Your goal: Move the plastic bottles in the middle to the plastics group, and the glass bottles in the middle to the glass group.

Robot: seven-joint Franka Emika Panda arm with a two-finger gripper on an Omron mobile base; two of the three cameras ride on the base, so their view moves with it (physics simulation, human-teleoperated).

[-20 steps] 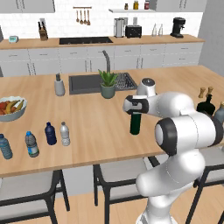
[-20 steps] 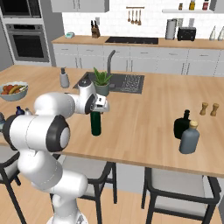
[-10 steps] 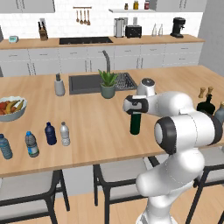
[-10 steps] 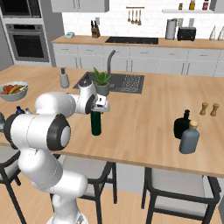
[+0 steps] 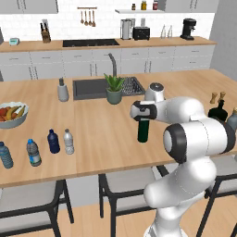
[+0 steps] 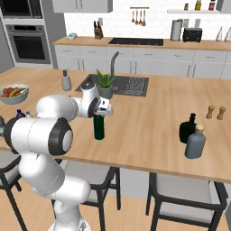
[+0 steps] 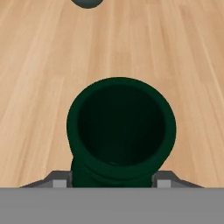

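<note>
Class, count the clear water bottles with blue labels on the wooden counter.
2: one water bottle at the counter's far left edge, the other beside it, left of the navy bottle.

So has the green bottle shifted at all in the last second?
No. The green bottle stands upright in the same spot, right of the potted plant, gripper at its neck.

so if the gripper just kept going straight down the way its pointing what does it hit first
The dark green bottle: its open mouth sits right between the fingers of the gripper. Below the bottle comes the wooden counter.
</note>
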